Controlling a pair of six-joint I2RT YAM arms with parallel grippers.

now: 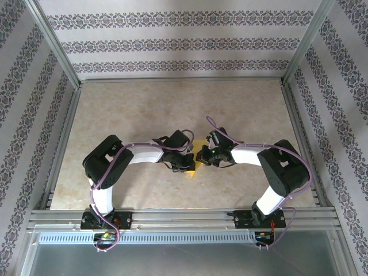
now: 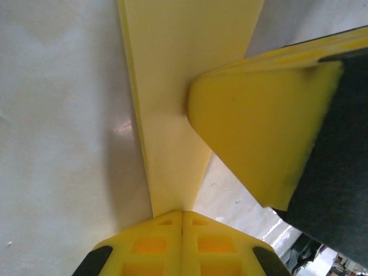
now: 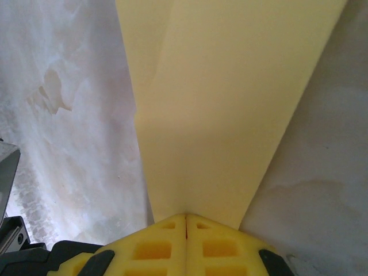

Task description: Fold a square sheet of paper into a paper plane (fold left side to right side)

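Seen from above, most of the square sheet of paper [image 1: 199, 154] is hidden.

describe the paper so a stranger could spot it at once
On the beige table, look near the middle. There the left gripper and right gripper meet, both shut on the paper. It is the thin, plain, bright yellow sheet between those black grippers.

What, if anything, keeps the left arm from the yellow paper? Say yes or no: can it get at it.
Yes, it seems so: the left arm's fingers are shut on the yellow paper, with nothing between. The right arm's fingers grip the same sheet alongside, without blocking.
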